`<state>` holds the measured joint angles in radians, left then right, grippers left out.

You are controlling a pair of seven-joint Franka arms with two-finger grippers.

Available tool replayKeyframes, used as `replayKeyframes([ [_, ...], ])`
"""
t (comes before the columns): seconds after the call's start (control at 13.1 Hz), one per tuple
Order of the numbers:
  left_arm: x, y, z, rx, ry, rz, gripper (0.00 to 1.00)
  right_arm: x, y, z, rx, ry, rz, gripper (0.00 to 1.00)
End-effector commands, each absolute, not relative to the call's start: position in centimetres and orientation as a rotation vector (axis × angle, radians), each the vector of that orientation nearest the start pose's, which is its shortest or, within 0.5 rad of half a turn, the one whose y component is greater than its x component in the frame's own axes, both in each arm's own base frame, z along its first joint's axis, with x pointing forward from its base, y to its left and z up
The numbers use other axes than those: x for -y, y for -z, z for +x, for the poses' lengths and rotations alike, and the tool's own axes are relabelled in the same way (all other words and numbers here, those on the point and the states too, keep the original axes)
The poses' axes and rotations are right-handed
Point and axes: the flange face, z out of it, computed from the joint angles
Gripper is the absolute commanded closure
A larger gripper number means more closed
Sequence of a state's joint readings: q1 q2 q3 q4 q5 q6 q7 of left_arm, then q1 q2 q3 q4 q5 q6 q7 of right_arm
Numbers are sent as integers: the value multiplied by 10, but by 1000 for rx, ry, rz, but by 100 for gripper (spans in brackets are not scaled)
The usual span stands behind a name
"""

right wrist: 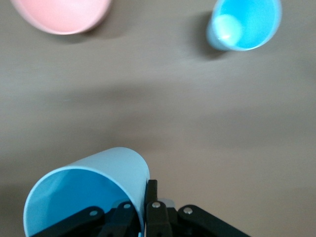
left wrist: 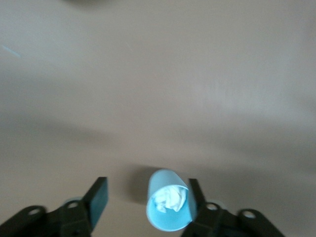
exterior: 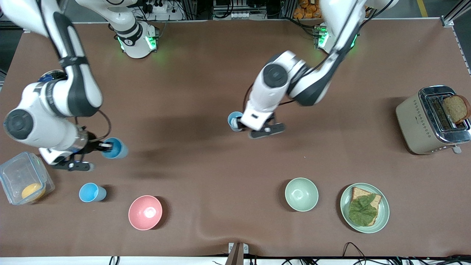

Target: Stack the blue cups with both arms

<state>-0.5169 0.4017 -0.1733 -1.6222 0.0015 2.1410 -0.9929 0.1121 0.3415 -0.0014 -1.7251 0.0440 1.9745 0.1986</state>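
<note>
My right gripper (exterior: 106, 147) is shut on the wall of a blue cup (exterior: 116, 148), one finger inside the rim and one outside. It holds the cup tilted over the table near the right arm's end. The right wrist view shows this grip (right wrist: 144, 200) and cup (right wrist: 84, 195). A second blue cup (exterior: 92, 192) stands on the table nearer the front camera and also shows in the right wrist view (right wrist: 244, 23). My left gripper (exterior: 238, 123) is open high above the table, clear of a third blue cup (exterior: 234, 120) at mid-table. In the left wrist view the cup (left wrist: 170, 207) holds something white and crumpled and shows close to one finger (left wrist: 195, 195).
A pink bowl (exterior: 145, 212) and a pale green bowl (exterior: 301, 194) stand near the front edge. A green plate (exterior: 382, 217) holds bread with lettuce. A toaster (exterior: 423, 123) with a bread slice stands at the left arm's end. A clear container (exterior: 13, 173) stands at the right arm's end.
</note>
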Motion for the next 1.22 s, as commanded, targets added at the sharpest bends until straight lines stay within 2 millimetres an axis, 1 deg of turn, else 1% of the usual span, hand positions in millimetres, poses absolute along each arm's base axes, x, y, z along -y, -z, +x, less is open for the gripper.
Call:
replayKeyframes([
  [0.0,333,-509,552,626,135,-3160,0,-171,-405,606,-302,-150,-3064,100],
  [0.08,294,-526,564,619,129,-3140,0,-216,-408,593,-365,-149,-3049,100],
  [0.15,260,-543,572,567,136,-3138,0,-259,-409,578,-434,-145,-3025,100],
  [0.23,218,-551,582,476,115,-3133,0,-295,-409,564,-493,-131,-3008,100],
  [0.31,178,-561,589,367,89,-3129,0,-328,-405,547,-537,-137,-3006,100],
  [0.38,150,-563,593,282,52,-3125,0,-357,-400,530,-570,-138,-3003,100],
  [0.46,133,-564,592,258,16,-3111,0,-379,-396,515,-598,-142,-3002,100],
  [0.53,121,-569,589,256,4,-3089,0,-406,-391,496,-622,-152,-3005,100],
  [0.61,115,-573,586,221,3,-3054,0,-425,-385,484,-656,-144,-2997,100],
  [0.69,107,-580,581,156,13,-3019,0,-441,-374,478,-702,-119,-2971,100],
  [0.76,100,-580,581,137,8,-3018,0,-451,-366,474,-727,-103,-2953,100],
  [0.84,92,-582,581,156,6,-3019,0,-458,-356,472,-728,-98,-2951,100],
  [0.92,92,-582,577,147,0,-3020,0,-459,-347,474,-733,-92,-2947,100],
  [0.99,94,-586,572,129,14,-3020,0,-460,-340,476,-748,-88,-2942,100],
  [1.07,91,-588,574,109,24,-3020,0,-462,-337,476,-766,-82,-2932,100],
  [1.14,87,-588,575,86,27,-3025,0,-462,-329,477,-771,-80,-2931,100],
])
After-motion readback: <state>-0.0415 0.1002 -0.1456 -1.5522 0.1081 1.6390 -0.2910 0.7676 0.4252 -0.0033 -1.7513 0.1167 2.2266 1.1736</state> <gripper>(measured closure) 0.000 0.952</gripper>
